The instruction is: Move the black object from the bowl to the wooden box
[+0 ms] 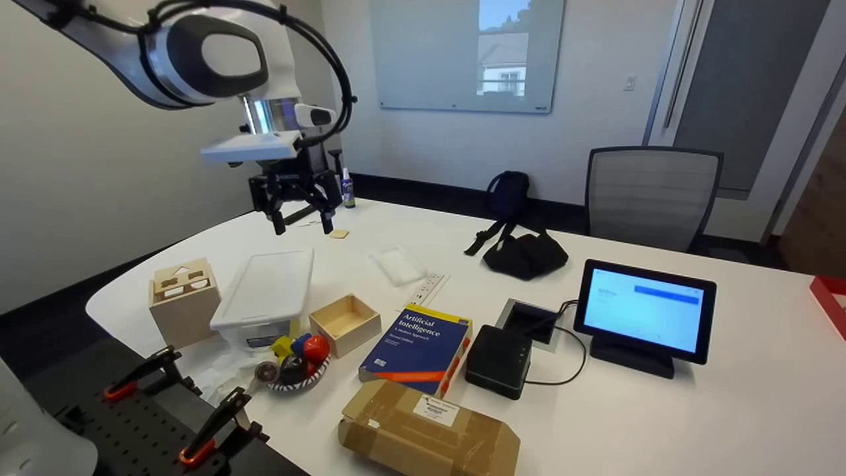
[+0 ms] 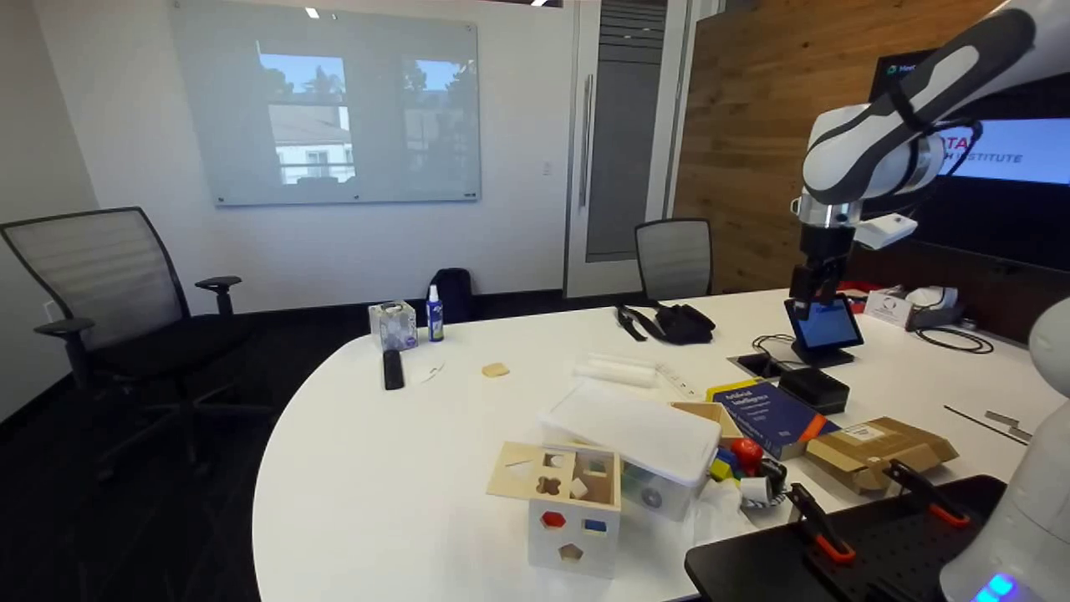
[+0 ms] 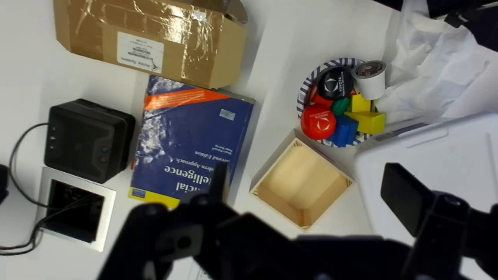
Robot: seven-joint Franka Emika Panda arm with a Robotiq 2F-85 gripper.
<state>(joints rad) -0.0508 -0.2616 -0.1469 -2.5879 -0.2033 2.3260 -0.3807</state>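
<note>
The black object (image 3: 335,83) is a round black ball with white lettering, lying in the striped round bowl (image 3: 304,93). Red, blue, green and yellow pieces and a white cup (image 3: 369,83) share the bowl. The bowl also shows in both exterior views (image 1: 309,382) (image 2: 765,504). The shape sorter (image 1: 186,311) is a pale cube with shaped cut-outs, also in an exterior view (image 2: 574,539); it is out of the wrist view. The wooden box (image 3: 330,202), open and square, stands beside the bowl. My gripper (image 1: 303,227) is high above the table, fingers wide apart, holding nothing.
A white-lidded plastic bin (image 1: 271,284) stands between the cube box and the open box. A blue book (image 1: 416,344), a brown cardboard box (image 1: 429,433), a black device (image 1: 499,360) and a tablet (image 1: 644,311) lie beyond. Clamps (image 1: 215,426) rise near the bowl.
</note>
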